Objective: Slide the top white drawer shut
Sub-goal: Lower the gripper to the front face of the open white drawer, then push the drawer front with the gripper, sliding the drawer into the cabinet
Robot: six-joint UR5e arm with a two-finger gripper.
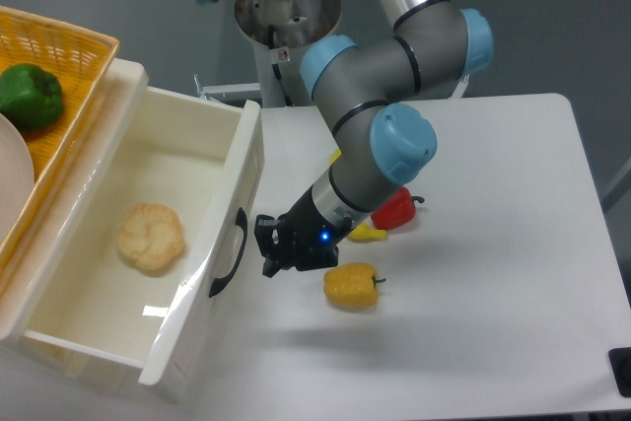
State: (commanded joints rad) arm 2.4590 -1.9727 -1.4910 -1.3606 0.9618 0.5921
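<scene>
The top white drawer (118, 273) stands pulled far out at the left, with a pale bread roll (151, 237) lying inside it. Its front panel (219, 244) carries a curved black handle (230, 252). My gripper (268, 246) points down and left at that panel, a short way right of the handle and not touching it. The black fingers look close together with nothing between them, but the angle hides the gap.
A yellow pepper (351, 285) lies on the table just right of the gripper. A red pepper (396, 208) and a banana (367, 234) lie partly behind the arm. A yellow wicker basket (69, 56) holding a green pepper (30, 96) sits on top at the far left.
</scene>
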